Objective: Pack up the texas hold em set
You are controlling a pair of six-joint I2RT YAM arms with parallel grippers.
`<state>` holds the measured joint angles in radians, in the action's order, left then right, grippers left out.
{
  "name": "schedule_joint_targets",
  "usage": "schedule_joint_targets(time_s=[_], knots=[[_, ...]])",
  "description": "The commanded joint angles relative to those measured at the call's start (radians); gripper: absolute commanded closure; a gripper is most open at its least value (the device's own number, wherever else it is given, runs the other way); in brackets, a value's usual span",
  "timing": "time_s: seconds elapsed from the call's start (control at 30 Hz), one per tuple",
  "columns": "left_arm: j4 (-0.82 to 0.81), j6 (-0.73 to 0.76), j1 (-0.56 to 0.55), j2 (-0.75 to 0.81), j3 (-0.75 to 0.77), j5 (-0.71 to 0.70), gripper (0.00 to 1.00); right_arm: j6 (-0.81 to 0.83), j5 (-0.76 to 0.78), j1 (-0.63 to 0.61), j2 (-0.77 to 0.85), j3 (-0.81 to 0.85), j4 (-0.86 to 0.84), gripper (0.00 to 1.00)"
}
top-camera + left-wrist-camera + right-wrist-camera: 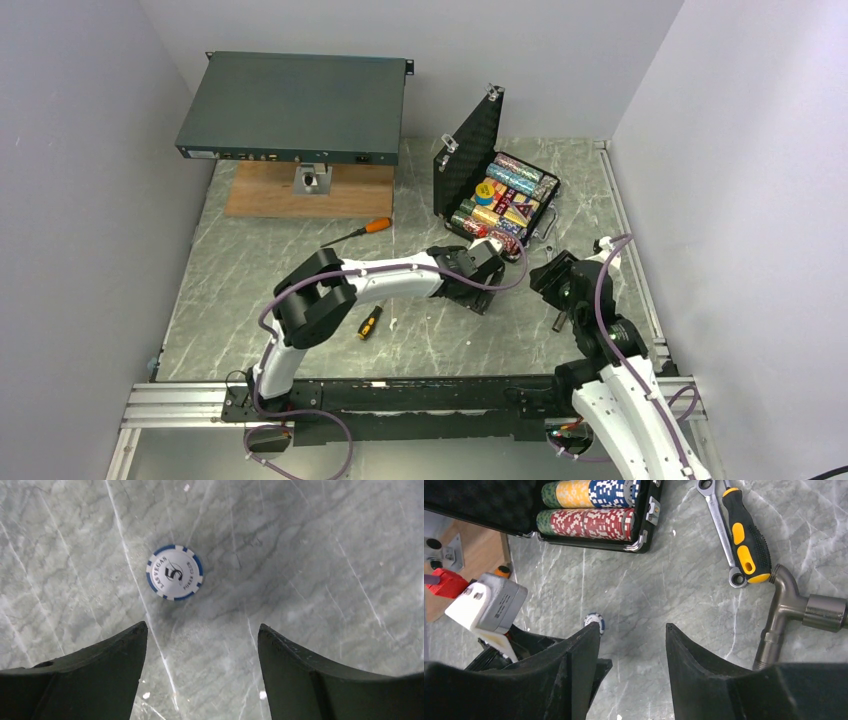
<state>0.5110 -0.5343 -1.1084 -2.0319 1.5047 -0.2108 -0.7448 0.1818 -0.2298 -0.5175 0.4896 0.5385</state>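
Overhead, stray-gathering step: case (470, 160) open, filled, just beyond left gripper (488, 265); target beneath unseen. From left wrist: jaws wide, empty, loose chip (175, 573) flat ahead, left of centre; needs shifting left, lowering, closing. From right wrist: right gripper (633, 650) half-parted, empty, chip rows (584, 522) far ahead.

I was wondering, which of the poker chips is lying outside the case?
The white, blue-edged 5 chip, flat on the table ahead of the left gripper; the others sit in rows inside the case.
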Motion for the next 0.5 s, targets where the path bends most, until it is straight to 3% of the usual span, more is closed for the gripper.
schedule_joint_targets(time_s=[0.0, 0.23, 0.47], knots=[[0.043, 0.026, 0.002, -0.043, 0.075, -0.089, 0.17, -0.021, 0.002, 0.003, 0.028, -0.011, 0.028, 0.47], [0.035, 0.067, 0.003, -0.110, 0.134, -0.128, 0.24, -0.002, -0.006, 0.004, -0.005, 0.007, 0.027, 0.47], [-0.006, 0.080, 0.040, -0.137, 0.113, -0.080, 0.33, -0.004, -0.004, 0.002, -0.006, 0.004, 0.025, 0.47]])
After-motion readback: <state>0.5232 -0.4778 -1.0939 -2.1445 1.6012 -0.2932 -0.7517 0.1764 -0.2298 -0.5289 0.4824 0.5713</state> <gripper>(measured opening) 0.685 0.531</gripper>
